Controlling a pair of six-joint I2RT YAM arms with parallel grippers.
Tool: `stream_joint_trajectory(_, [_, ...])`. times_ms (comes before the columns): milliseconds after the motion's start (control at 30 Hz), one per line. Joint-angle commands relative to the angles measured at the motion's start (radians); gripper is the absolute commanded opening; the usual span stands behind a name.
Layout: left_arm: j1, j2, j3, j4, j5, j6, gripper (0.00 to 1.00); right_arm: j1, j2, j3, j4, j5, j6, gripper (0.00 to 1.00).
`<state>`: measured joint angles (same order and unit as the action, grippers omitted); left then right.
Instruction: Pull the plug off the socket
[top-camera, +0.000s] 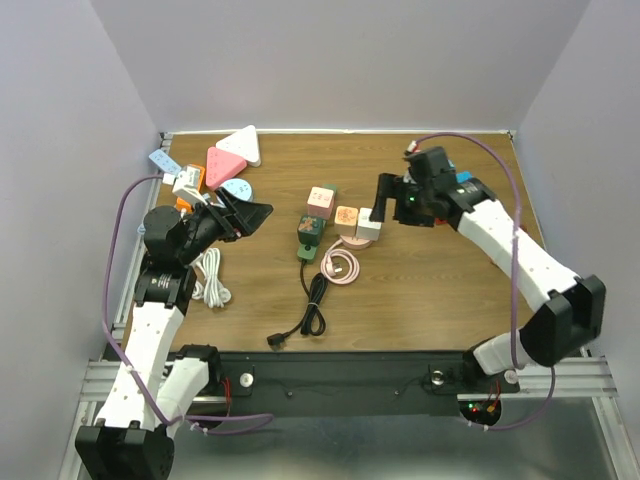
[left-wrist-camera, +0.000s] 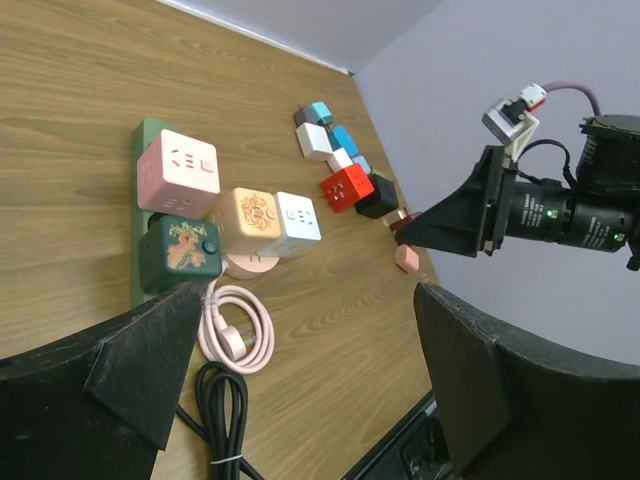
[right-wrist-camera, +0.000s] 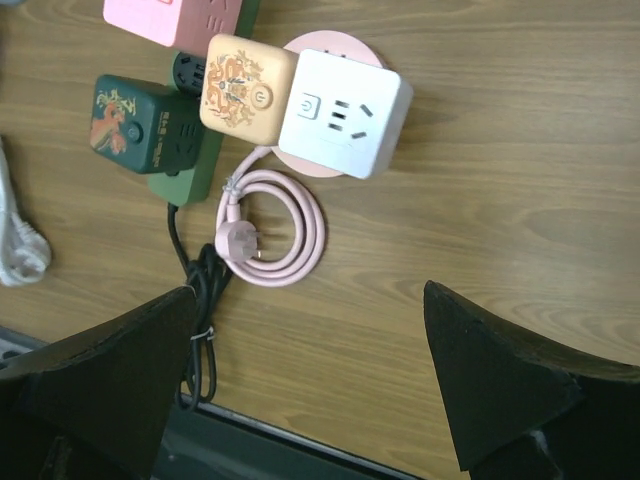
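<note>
Near the white plug (right-wrist-camera: 343, 112), right pincer (right-wrist-camera: 309, 290) gapes (left pincer (left-wrist-camera: 311, 287) released too).

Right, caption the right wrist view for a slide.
Open right gripper above a white cube adapter, pink coiled cable beside it.

The left arm (top-camera: 150, 335) and the right arm (top-camera: 505, 240) are both made up of white link shells joined by black joint housings. A purple cable (top-camera: 108, 290) is looped beside the left arm, and a second purple cable (top-camera: 515, 300) is routed along the right arm. The left gripper (left-wrist-camera: 312, 290) and the right gripper (right-wrist-camera: 310, 290) are fitted with matte black, wedge-shaped fingers (right-wrist-camera: 110, 370). A small green light (left-wrist-camera: 545, 212) is lit on the right wrist housing.
</note>
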<state>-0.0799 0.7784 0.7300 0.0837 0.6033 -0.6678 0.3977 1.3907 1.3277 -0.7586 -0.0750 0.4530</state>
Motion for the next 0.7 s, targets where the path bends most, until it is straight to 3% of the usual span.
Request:
stream_joint_trajectory(0, [-0.008,-0.025,0.023,-0.016,0.003,0.043,0.99,0.096,0.1,0.083,-0.021,0.241,0.059,1.0])
stream_joint_trajectory(167, [-0.009,-0.03,0.022,-0.05,-0.019,0.069,0.99,0.168,0.221,0.169,-0.027,0.385,0.118,1.0])
stream_joint_trajectory(433, [-0.009,-0.051,-0.009,-0.082,-0.025,0.091,0.99,0.199,0.369,0.287,-0.051,0.487,0.193,1.0])
stream_joint_trajectory(667, [-0.009,-0.064,-0.029,-0.12,-0.034,0.096,0.99,0.199,0.383,0.327,-0.07,0.465,0.242,1.0])
